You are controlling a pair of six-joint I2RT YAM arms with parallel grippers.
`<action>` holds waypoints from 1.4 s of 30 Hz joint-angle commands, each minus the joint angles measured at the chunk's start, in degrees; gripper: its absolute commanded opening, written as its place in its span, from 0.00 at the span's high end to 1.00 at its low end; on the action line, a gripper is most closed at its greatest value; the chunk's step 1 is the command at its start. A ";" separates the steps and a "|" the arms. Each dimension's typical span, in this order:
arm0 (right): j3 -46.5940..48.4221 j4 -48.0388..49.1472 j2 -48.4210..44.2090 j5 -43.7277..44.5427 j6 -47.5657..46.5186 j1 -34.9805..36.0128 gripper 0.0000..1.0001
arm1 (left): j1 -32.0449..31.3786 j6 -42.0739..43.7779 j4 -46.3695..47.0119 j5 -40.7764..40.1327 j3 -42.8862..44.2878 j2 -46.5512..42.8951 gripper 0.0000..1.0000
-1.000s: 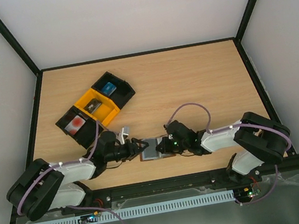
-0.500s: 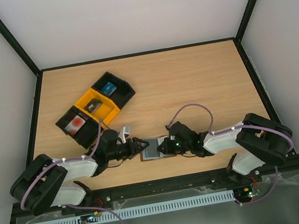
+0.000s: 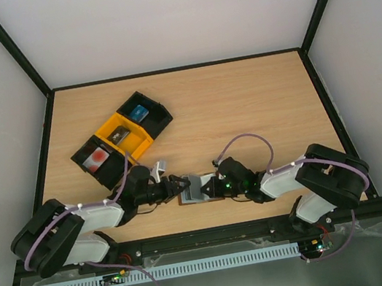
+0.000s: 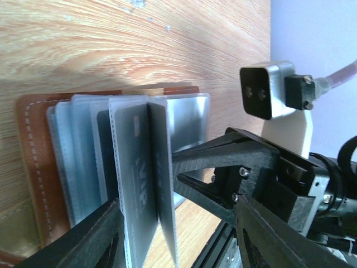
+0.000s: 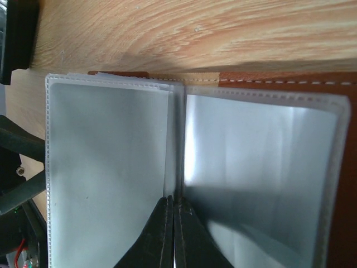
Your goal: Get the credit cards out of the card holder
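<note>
Left wrist view has the card holder [image 4: 33, 167] lying open on the surface [image 4: 139, 44], with one clear leaf stood upright and a grey card [image 4: 134, 184] tucked inside it. The right end effector [image 4: 174, 163] comes in from the right with its fingers pressed together on that leaf's edge. It seems to be holding the leaf up and steady so the card can be reached. The left end effector [image 4: 178, 229] has its fingers about half apart, one on each side of the raised leaf. It holds nothing, and I cannot tell whether either finger touches the plastic. It looks poised to pinch the card and draw it out.

Top external view puts the card holder near the front edge, between the two arms. Farther off to the left, three credit cards [image 3: 119, 135] lie one apiece in a row of trays [image 3: 163, 116], so this card looks like the last one to remove.
</note>
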 commanded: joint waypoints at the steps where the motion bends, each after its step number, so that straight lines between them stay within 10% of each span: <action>1: -2.46 -4.67 2.67 2.01 -0.03 0.36 0.98 | -0.77 -0.26 0.68 0.56 0.08 -2.27 0.43; 15: -2.79 -4.55 2.26 1.65 0.39 0.40 0.98 | -5.52 3.12 -18.11 -12.40 6.79 -7.05 0.37; 42: -3.93 -1.79 2.27 2.00 0.98 0.36 0.95 | -8.00 0.29 -8.67 -7.73 8.16 1.60 0.50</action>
